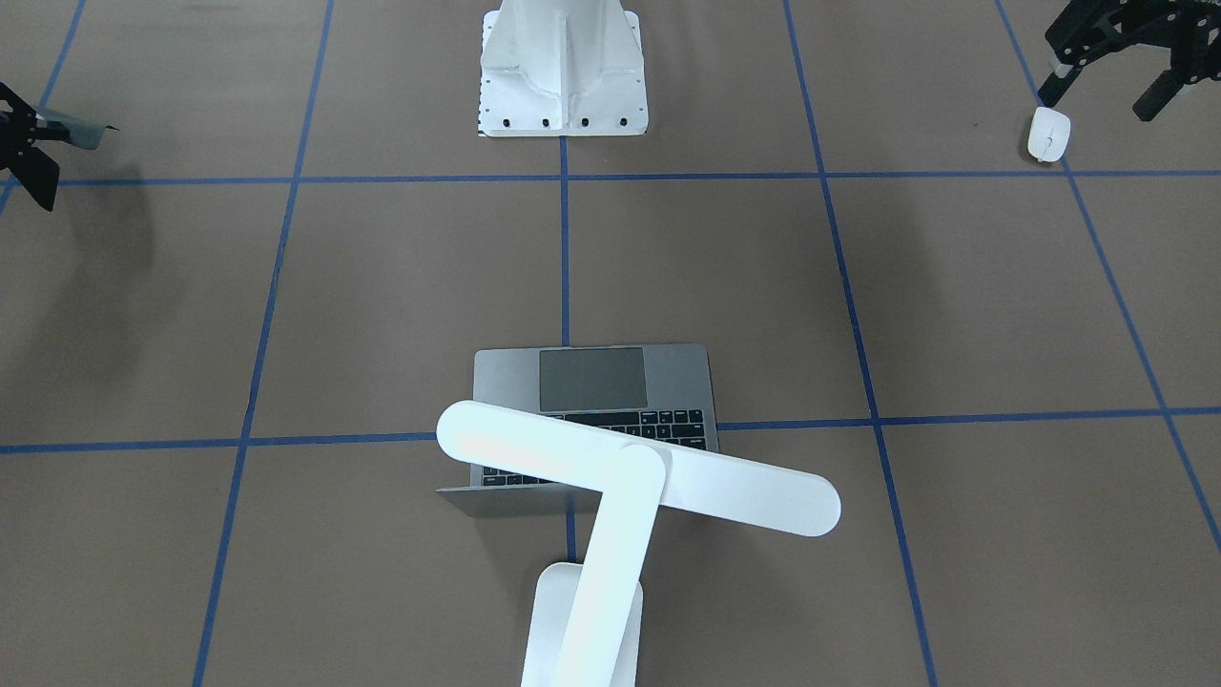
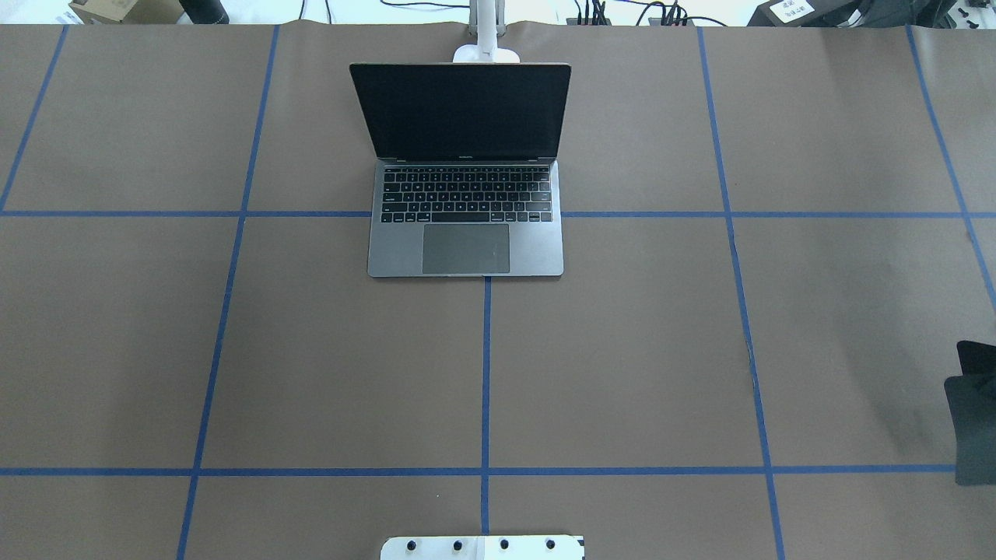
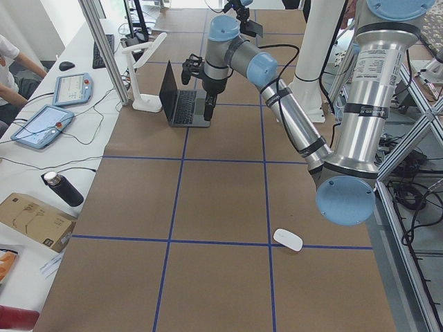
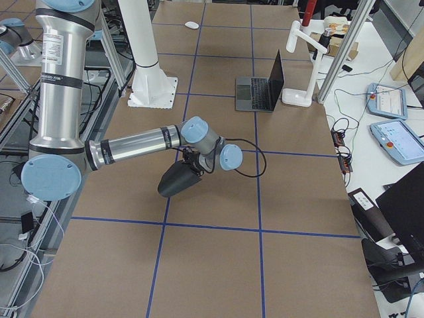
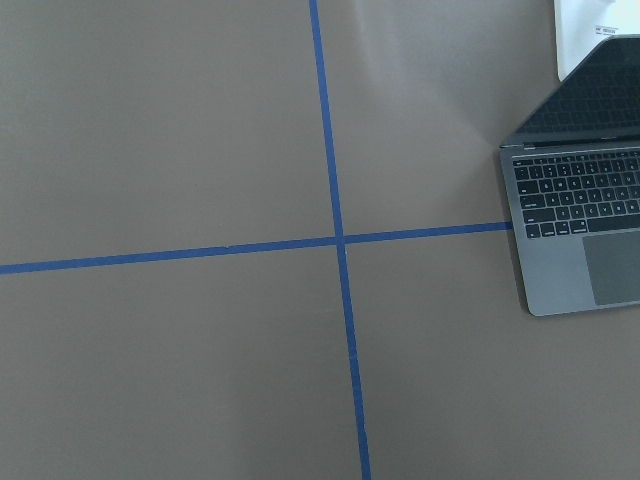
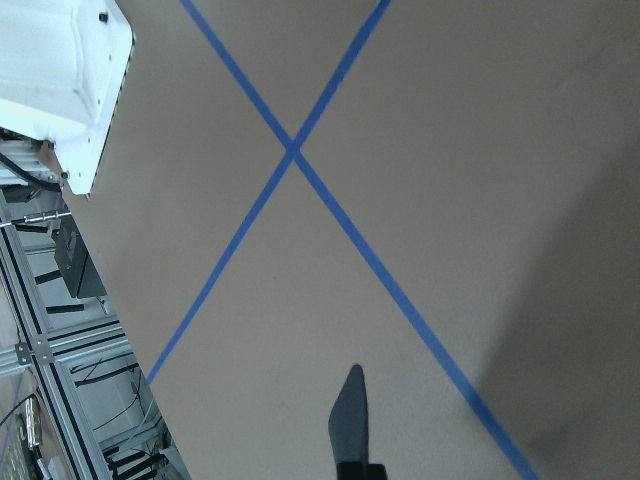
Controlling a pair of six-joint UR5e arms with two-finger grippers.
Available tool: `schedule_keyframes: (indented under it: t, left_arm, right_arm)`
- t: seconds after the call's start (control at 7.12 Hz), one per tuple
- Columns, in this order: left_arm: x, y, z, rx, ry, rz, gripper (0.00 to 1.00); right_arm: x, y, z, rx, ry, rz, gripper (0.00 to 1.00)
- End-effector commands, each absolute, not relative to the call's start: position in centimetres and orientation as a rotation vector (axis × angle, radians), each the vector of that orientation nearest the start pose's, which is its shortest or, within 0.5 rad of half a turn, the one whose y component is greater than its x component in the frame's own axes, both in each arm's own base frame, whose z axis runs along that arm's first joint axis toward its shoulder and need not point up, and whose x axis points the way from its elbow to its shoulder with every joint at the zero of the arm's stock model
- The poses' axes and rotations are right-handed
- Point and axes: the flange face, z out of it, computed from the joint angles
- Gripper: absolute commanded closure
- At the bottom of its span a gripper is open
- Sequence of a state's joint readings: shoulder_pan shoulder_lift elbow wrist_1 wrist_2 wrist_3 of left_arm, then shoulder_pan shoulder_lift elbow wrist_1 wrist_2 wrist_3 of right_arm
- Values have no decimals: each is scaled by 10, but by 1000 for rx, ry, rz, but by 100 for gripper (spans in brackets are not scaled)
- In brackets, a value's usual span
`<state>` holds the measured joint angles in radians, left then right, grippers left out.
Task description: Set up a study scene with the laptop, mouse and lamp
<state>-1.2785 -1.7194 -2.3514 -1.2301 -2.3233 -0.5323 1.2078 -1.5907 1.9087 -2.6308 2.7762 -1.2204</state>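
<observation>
The open grey laptop (image 2: pixel 467 210) sits at the far middle of the table, its screen facing me; it also shows in the front view (image 1: pixel 591 382). The white lamp (image 1: pixel 634 468) stands right behind it, its bar head over the lid. The white mouse (image 1: pixel 1048 134) lies alone on the near left of the table (image 3: pixel 287 240), out of the overhead view. My left gripper (image 1: pixel 1102 100) is open, empty and high above the table; its wrist camera looks down on the laptop (image 5: pixel 580 230). My right gripper (image 1: pixel 91 131) hangs low over the right side, shut on a thin dark grey sheet-like thing.
The white bolted pedestal (image 1: pixel 563 76) stands at the near middle edge. Blue tape lines (image 2: pixel 486 373) divide the brown table. A side table beyond the far edge holds tablets (image 3: pixel 41 124), a bottle (image 3: pixel 62 188) and a box (image 3: pixel 34 220).
</observation>
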Motion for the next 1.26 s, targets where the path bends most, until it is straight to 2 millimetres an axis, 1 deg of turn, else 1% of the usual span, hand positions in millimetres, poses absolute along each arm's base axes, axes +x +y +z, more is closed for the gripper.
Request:
schedule_keyframes:
  t: [0.0, 0.14, 0.42, 0.56, 0.7, 0.84, 0.98, 1.12]
  left_arm:
    - [60, -424, 281, 203, 886, -7, 0]
    - [61, -427, 286, 193, 883, -11, 0]
    - [63, -427, 286, 188, 887, -8, 0]
    - [66, -428, 286, 168, 914, 2, 0]
    - [67, -428, 286, 164, 919, 4, 0]
    - [67, -429, 287, 164, 919, 4, 0]
    - [67, -429, 287, 164, 919, 4, 0]
    - [67, -429, 287, 162, 918, 3, 0]
  right_arm:
    - [-129, -485, 491, -161, -1365, -788, 100]
    - [-139, -506, 492, -177, -1392, -721, 100]
    - [-157, -544, 473, -282, -1357, -566, 100]
    - [-166, -566, 483, -281, -1331, -523, 100]
    - [-186, -583, 494, -276, -1304, -494, 100]
    - [-200, -595, 502, -260, -1287, -464, 100]
    - [-215, -600, 500, -251, -1278, -443, 100]
    - [-242, -594, 494, -265, -1271, -456, 100]
